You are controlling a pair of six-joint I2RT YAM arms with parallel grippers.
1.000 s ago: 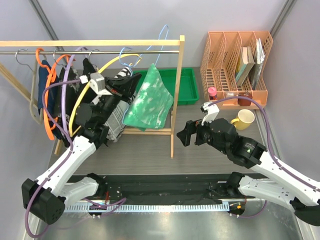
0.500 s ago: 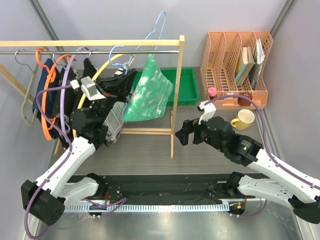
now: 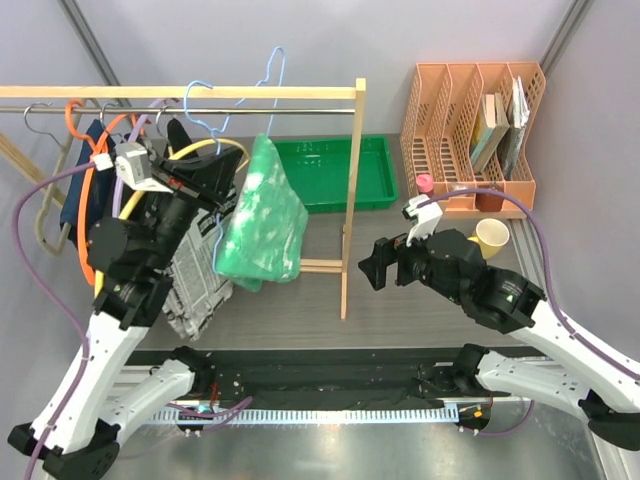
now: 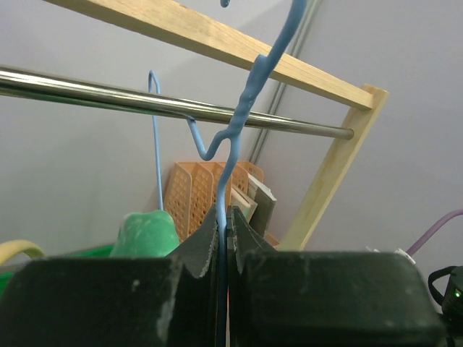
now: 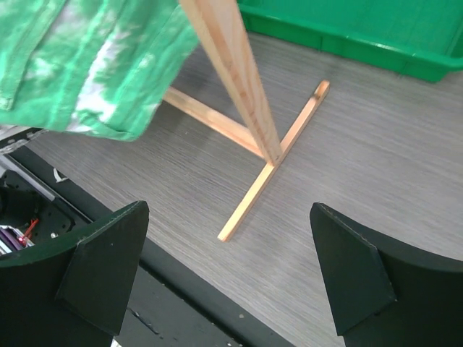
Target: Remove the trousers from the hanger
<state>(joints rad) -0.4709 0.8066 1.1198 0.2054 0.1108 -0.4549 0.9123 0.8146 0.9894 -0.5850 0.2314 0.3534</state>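
Note:
The green, white-mottled trousers (image 3: 262,215) hang folded over the light blue wire hanger (image 3: 205,108), in front of the wooden rack. The hanger's hook (image 3: 272,68) rises above the rack's top beam. My left gripper (image 3: 222,172) is shut on the hanger's wire; in the left wrist view the hanger (image 4: 242,116) runs up from between the closed left gripper (image 4: 223,228), with the trousers (image 4: 148,231) to the left. My right gripper (image 3: 375,268) hovers open to the right of the rack post, holding nothing. In the right wrist view the right gripper (image 5: 231,267) stands wide open over the table, and the trousers (image 5: 94,65) hang at upper left.
The wooden rack has a post (image 3: 352,190) and a foot (image 5: 271,173) on the table. A newspaper-print garment (image 3: 195,275), a yellow hanger (image 3: 185,152) and an orange hanger (image 3: 95,265) hang at left. Behind stand a green tray (image 3: 325,172), an orange file organiser (image 3: 470,130) and a yellow mug (image 3: 492,237).
My left arm has carried the hanger and trousers to the left and nearer the table's front. The other garments on the rail have swung. My right gripper has barely moved.

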